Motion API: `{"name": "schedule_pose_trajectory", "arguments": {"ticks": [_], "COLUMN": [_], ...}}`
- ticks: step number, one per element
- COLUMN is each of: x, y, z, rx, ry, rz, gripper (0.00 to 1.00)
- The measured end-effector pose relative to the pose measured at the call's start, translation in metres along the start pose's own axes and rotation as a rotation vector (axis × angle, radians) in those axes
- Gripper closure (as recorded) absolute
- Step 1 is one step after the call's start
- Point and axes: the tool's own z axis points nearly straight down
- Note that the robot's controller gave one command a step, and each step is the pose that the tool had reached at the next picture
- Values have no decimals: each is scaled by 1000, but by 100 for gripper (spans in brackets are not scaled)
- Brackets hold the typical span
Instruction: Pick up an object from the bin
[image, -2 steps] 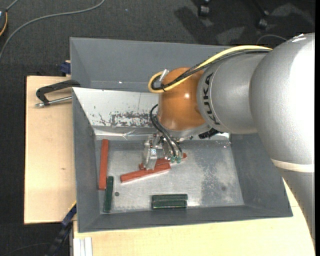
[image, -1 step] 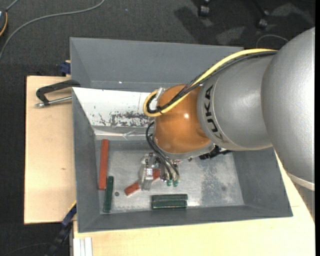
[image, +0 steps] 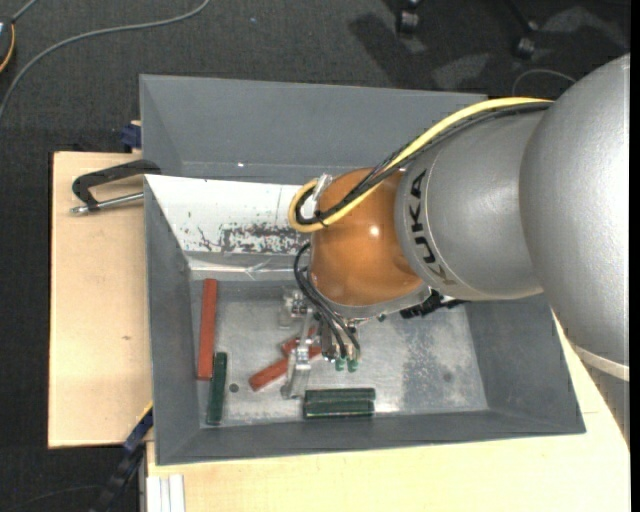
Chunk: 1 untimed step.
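My gripper hangs low over the middle of the bin floor, under the arm's orange cover. A short red-orange stick lies slanted right beside it, and its upper end runs in under the gripper, where it is hidden. Whether the gripper touches the stick I cannot tell. A dark green rectangular block lies flat just below and right of the gripper, close to the bin's front wall.
A long red bar lies upright along the left wall, with a dark green bar just below it in the front-left corner. The arm and its orange cover hide the middle and back right of the bin floor.
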Motion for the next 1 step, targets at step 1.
{"name": "schedule_pose_trajectory", "arguments": {"ticks": [1], "x": [-11], "y": [-1], "z": [56], "rx": [1], "ry": [3], "rz": [-442], "gripper": [0]}}
